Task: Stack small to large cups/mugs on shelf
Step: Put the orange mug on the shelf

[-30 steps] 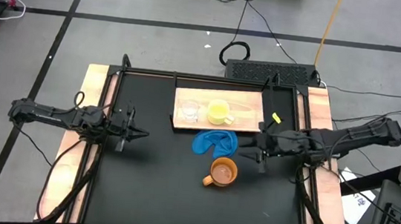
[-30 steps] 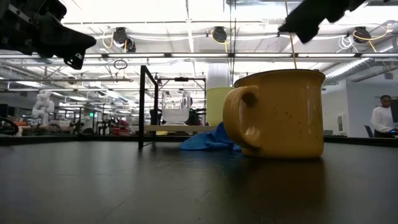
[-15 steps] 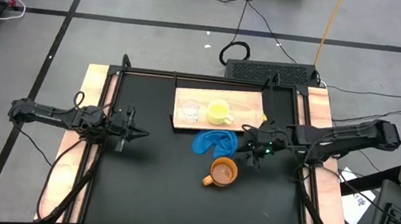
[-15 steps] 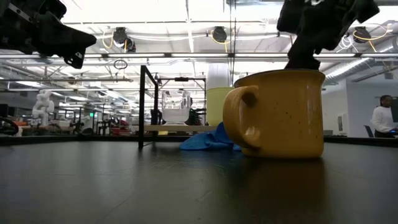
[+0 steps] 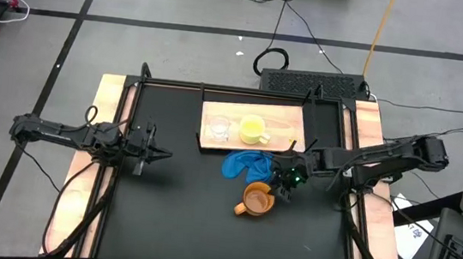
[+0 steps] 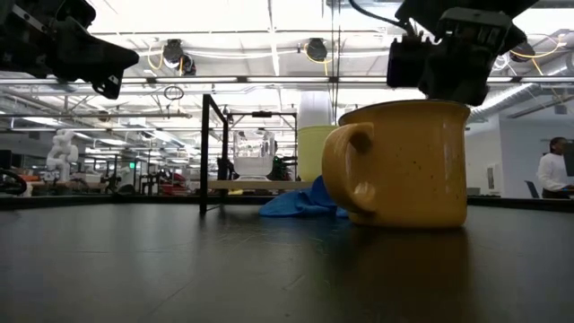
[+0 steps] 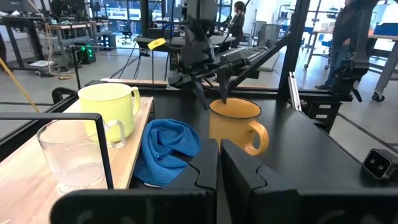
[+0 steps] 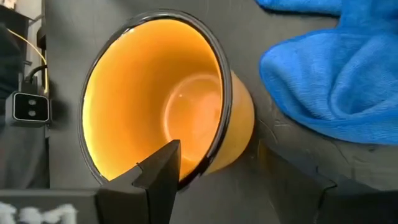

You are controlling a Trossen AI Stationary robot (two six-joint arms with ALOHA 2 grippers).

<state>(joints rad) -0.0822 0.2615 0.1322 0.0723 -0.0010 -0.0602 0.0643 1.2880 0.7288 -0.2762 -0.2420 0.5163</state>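
The orange-brown mug (image 5: 256, 199) stands upright on the black table, handle toward the near left. My right gripper (image 5: 282, 182) is open over its far-right rim; in the right wrist view (image 8: 217, 158) one finger is inside the mug and one outside. The small clear cup (image 5: 218, 128) and the yellow mug (image 5: 253, 130) stand side by side on the light-wood shelf (image 5: 289, 118). My left gripper (image 5: 160, 152) is shut and empty, above the table's left part. My right gripper comes from above and the table's right, slanting down. One finger (image 8: 158, 168) is inside the orange-brown mug, the other (image 8: 298, 183) outside, astride the wall (image 8: 227, 134) on the side away from the handle. I cannot tell whether either finger touches it.
A crumpled blue cloth (image 5: 249, 164) lies on the table between the shelf and the orange-brown mug, close to my right gripper. The shelf's right third is bare. A black frame post (image 6: 204, 152) stands at the shelf's corner.
My right gripper has gone toward the table's left and near edges and down, from beside the shelf's right end to the orange-brown mug's rim. The mug has stayed where it was.
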